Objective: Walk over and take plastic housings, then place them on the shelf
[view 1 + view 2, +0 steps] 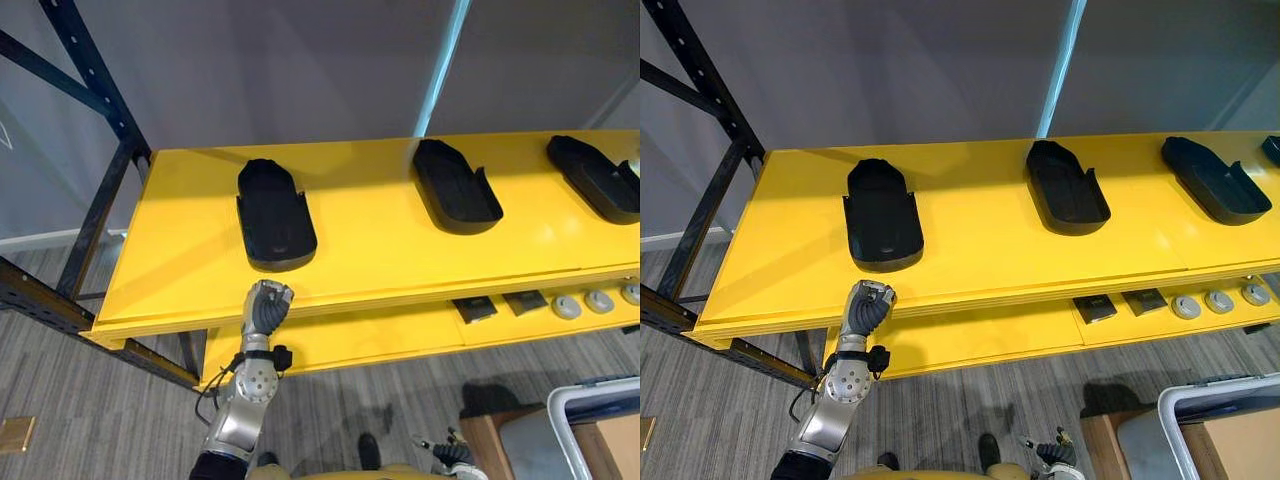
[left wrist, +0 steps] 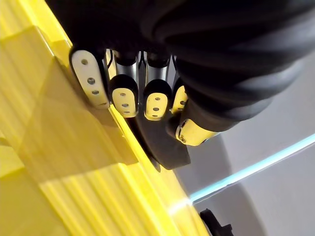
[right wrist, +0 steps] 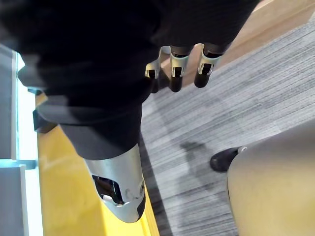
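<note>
Four black plastic housings lie on the yellow top shelf (image 1: 400, 262): one at the left (image 1: 275, 215), one in the middle (image 1: 455, 188), one at the right (image 1: 595, 178) and one partly in view at the far right edge. My left hand (image 1: 266, 305) is at the shelf's front edge, just in front of the left housing (image 2: 162, 142) and apart from it. Its fingers (image 2: 123, 96) are curled and hold nothing. My right hand (image 3: 174, 69) hangs low at my side over the grey floor, its fingers relaxed and empty; it also shows at the bottom of the head view (image 1: 455, 455).
A lower yellow shelf (image 1: 400, 335) carries small dark square parts (image 1: 475, 308) and round grey parts (image 1: 567, 306). A black steel upright (image 1: 100, 85) stands at the rack's left end. A grey-rimmed bin (image 1: 590, 420) sits on a brown wooden stand at the lower right.
</note>
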Controlling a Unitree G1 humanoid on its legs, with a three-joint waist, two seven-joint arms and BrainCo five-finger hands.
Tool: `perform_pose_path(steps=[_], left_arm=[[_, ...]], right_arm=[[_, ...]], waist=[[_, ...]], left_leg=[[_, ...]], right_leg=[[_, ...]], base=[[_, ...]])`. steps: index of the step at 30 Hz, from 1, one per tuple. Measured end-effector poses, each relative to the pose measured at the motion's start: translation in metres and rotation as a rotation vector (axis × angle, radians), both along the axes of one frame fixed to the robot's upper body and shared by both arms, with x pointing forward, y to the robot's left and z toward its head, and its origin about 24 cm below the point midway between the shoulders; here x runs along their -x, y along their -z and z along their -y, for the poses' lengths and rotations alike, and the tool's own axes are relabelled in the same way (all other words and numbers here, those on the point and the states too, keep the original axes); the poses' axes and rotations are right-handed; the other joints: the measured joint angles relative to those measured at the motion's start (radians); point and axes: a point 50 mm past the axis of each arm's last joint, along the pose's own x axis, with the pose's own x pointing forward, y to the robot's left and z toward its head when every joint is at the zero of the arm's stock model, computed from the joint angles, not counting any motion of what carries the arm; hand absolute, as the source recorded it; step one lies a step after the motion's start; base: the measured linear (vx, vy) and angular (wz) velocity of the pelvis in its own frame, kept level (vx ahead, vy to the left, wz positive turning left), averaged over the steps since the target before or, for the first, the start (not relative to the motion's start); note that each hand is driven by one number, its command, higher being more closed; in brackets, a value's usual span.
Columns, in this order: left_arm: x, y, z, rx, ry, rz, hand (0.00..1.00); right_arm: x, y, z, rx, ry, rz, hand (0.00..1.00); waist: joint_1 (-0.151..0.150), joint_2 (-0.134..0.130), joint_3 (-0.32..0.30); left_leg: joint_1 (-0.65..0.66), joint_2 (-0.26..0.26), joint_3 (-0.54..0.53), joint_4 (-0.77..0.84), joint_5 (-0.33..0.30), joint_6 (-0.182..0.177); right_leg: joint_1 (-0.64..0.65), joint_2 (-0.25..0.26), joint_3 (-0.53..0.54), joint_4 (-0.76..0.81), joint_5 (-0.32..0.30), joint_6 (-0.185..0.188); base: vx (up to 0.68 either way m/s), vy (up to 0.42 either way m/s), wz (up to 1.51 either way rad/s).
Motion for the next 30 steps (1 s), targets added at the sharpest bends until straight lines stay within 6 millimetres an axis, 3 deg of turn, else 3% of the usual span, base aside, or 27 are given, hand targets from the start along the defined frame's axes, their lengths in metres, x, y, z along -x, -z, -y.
perform_pose_path(steps=[12, 17, 22, 30], left_arm=[[-0.005, -0.002, 0.001, 0.014, -0.021, 0.016, 1.00], [-0.015, -0.021, 0.001, 0.011, -0.029, 0.100, 1.00], [-0.015, -0.042, 0.006, 0.045, -0.027, 0.196, 1.00], [-0.014, -0.044, 0.009, 0.057, -0.030, 0.206, 1.00]], right_arm=[[0.002, 0.002, -0.004, -0.013, 0.012, -0.009, 0.00], [0.002, 0.002, -0.006, -0.021, 0.019, -0.007, 0.00], [0.002, 0.002, -0.007, -0.022, 0.022, -0.004, 0.00], [0.002, 0.002, -0.008, -0.022, 0.024, 0.000, 0.00]], waist=[[-0.001, -0.019, -0.012], [-0.004, -0.033, -0.018], [-0.010, -0.034, -0.018], [-0.025, -0.034, -0.017]], left_leg=[[0.000, -0.017, 0.002, -0.037, 0.021, -0.002], [-0.027, -0.014, 0.004, -0.021, 0.019, 0.000], [-0.043, -0.004, 0.006, 0.037, -0.017, 0.015], [-0.060, 0.006, -0.003, 0.083, -0.062, 0.021]], right_leg=[[-0.016, -0.011, 0.001, -0.013, 0.000, 0.008], [-0.036, -0.009, 0.009, -0.002, 0.004, 0.020], [-0.029, -0.010, 0.024, 0.003, 0.003, 0.021], [-0.011, -0.009, 0.027, 0.004, -0.010, 0.029]], base=[[-0.01, 0.000, 0.00], [0.02, 0.000, -0.03], [0.06, 0.020, -0.04], [0.00, 0.005, 0.02]])
